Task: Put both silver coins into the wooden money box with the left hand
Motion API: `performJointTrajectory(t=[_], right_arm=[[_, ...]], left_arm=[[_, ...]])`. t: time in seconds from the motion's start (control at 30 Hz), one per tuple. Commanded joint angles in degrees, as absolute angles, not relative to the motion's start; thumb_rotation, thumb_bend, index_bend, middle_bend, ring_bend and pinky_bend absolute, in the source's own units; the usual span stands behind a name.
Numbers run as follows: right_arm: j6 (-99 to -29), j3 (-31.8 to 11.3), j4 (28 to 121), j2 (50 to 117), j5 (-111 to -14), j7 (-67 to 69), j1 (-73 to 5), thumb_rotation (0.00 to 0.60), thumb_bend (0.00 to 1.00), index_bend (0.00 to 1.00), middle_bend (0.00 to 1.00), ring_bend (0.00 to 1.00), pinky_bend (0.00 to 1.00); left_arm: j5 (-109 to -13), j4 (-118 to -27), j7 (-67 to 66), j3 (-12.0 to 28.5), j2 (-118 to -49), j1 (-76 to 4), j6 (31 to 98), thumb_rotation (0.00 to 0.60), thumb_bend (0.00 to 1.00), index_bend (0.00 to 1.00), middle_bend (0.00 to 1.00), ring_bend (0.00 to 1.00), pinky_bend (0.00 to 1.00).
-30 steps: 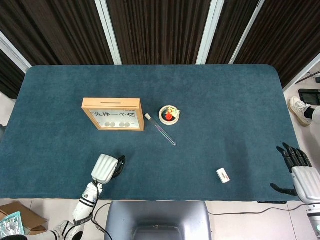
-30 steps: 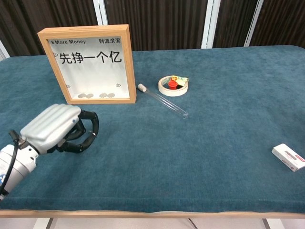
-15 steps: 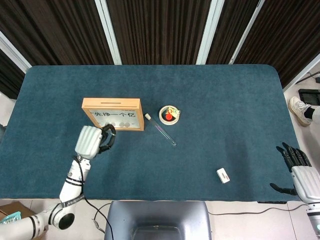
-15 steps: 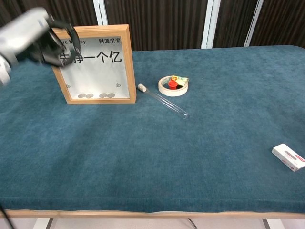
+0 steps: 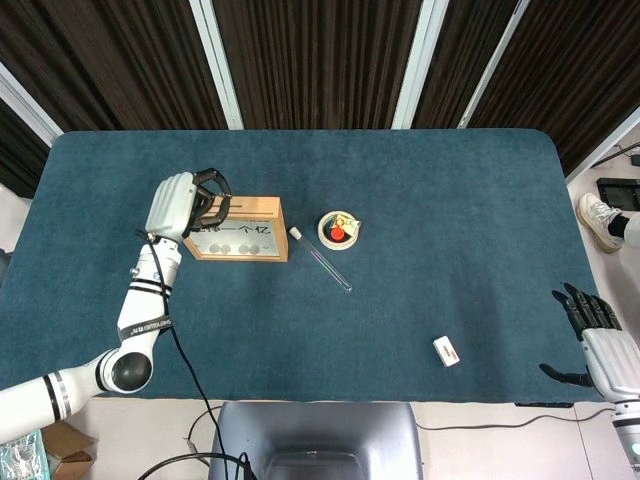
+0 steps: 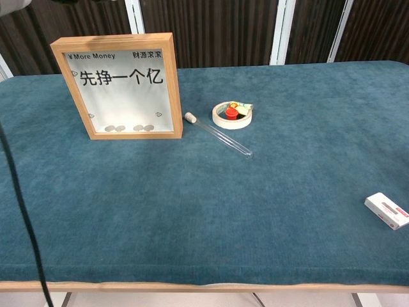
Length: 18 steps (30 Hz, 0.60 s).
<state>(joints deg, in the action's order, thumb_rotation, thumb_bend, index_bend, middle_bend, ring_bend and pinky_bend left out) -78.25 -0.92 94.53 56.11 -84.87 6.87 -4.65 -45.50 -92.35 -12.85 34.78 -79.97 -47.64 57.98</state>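
Observation:
The wooden money box [image 5: 245, 235] [image 6: 121, 86] stands upright left of the table's middle, with a glass front and Chinese lettering. Several silver coins [image 6: 115, 128] lie on its floor behind the glass. My left hand [image 5: 188, 205] hovers over the left end of the box's top edge, fingers curled in; whether a coin sits between them is hidden. In the chest view that hand is above the picture's top edge. My right hand [image 5: 590, 330] hangs off the table's front right corner, fingers apart and holding nothing. No loose coin shows on the cloth.
A glass test tube [image 5: 325, 262] [image 6: 223, 137] lies right of the box. Beyond it sits a tape ring [image 5: 339, 230] [image 6: 232, 115] holding small red and yellow items. A small white packet [image 5: 446, 351] [image 6: 386, 210] lies near the front right. The left arm's cable [image 6: 19, 204] hangs at the left edge.
My left hand has risen from the cloth near the front edge and travelled back to the top of the money box, leaving the chest view. The right hand has stayed put.

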Motion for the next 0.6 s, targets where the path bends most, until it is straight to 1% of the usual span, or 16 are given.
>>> performJointTrajectory(t=[0.03,0.2,0.23,0.33,0.6], right_arm=[[-78.15,-1.01,94.37,55.92,-84.69,7.27,-4.65,0.6,0.11,0.0,0.0,0.0,0.0],[-78.79,-1.07,94.15,55.53,-84.75,8.41,-4.3,0.6,0.11,0.0,0.0,0.0,0.0],[-79.32,-1.01,94.15,55.3,-85.03,8.96,-4.03,0.6,0.11,0.0,0.0,0.0,0.0],[-79.73,-0.9,93.95,55.11,-85.52,9.86,-3.84,0.6,0.11,0.0,0.0,0.0,0.0],[-79.59,-0.52,93.91,54.96,-86.35,10.13,-3.92,0.6,0.11,0.0,0.0,0.0,0.0]], left_arm=[[-43.69,-90.61,-13.79,34.89,-80.65,-49.31,57.67,0.6,0.52,0.61,1.0,1.0,1.0],[-41.34,-88.38,-14.52,33.88,-81.6,-50.66,57.62,0.6,0.51,0.61,1.0,1.0,1.0],[-39.93,-86.8,-15.7,32.58,-82.04,-51.13,56.9,0.6,0.51,0.61,1.0,1.0,1.0],[-38.45,-84.87,-16.75,31.28,-82.87,-52.04,56.94,0.6,0.51,0.61,1.0,1.0,1.0],[-36.73,-81.93,-16.39,29.67,-84.08,-53.03,57.05,0.6,0.51,0.61,1.0,1.0,1.0]])
